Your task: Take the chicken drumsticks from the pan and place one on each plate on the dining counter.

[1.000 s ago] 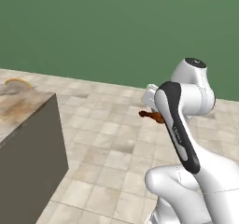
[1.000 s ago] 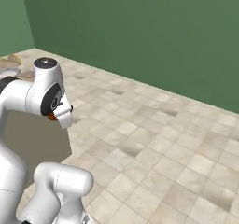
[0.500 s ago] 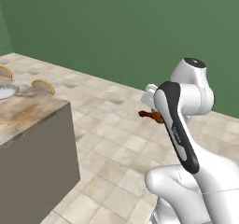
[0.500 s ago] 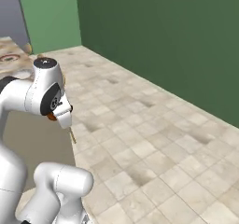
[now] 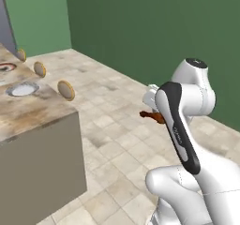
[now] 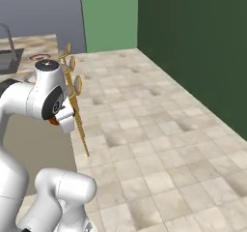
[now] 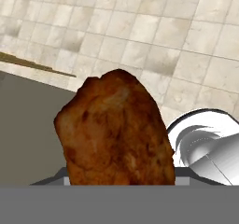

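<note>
A reddish-brown glazed chicken drumstick (image 7: 116, 129) stands large in the hand view, hiding the fingertips that clamp it. My gripper (image 5: 151, 110) is shut on this drumstick (image 5: 152, 116), held up in front of the arm's upper joint, well right of the dining counter (image 5: 33, 110). From the right base view the drumstick (image 6: 53, 121) peeks out under the wrist. On the counter lie a grey-white plate (image 5: 22, 89) and, farther back, a red-rimmed plate (image 5: 7, 67), both bare. The pan is out of view.
Round tan stool seats (image 5: 66, 90) line the counter's right side over tiled floor (image 5: 117, 139). A dark sink (image 6: 7, 59) is set in the counter top. Green walls (image 5: 154, 32) close the room behind. The counter's grey side (image 7: 28, 125) lies below the hand.
The whole picture has swung as the base turns: the counter end and both plates have come into view on the left. The arm holds the drumstick in the same pose.
</note>
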Robot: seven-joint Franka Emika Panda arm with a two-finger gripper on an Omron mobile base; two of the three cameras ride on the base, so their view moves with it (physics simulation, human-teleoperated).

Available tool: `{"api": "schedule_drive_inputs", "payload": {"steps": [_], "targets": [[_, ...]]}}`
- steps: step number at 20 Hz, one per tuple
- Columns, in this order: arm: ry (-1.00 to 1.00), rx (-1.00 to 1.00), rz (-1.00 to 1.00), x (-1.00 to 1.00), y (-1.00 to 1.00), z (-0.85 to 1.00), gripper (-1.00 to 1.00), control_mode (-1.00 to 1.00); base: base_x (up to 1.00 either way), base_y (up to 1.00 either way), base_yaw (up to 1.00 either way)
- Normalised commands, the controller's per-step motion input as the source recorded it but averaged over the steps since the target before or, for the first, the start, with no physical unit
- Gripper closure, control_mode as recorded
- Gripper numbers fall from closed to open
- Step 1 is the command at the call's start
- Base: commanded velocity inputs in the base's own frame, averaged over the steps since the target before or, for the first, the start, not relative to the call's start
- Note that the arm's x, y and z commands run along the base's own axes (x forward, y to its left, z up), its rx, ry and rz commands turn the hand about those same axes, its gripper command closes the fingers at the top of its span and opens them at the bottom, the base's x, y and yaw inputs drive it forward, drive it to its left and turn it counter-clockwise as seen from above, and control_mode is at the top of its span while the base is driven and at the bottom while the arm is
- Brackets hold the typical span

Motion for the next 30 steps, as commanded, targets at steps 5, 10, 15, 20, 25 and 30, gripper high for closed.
{"api": "schedule_drive_inputs", "payload": {"steps": [5, 10, 15, 20, 25, 30], "targets": [[0.00, 0.00, 0.00, 0.00, 0.00, 0.00, 1.00, 1.00, 1.00, -0.74, 0.55], [0.00, 0.00, 0.00, 0.00, 0.00, 0.00, 1.00, 1.00, 1.00, -0.74, 0.55], [0.00, 0.00, 0.00, 0.00, 0.00, 0.00, 1.00, 1.00, 0.99, -0.75, 0.56], [0.00, 0.00, 0.00, 0.00, 0.00, 0.00, 1.00, 1.00, 0.93, -0.75, 0.59], [0.00, 0.00, 0.00, 0.00, 0.00, 0.00, 1.00, 1.00, 0.82, -0.78, 0.58], [0.00, 0.00, 0.00, 0.00, 0.00, 0.00, 1.00, 1.00, 0.60, -0.79, 0.60]]}}
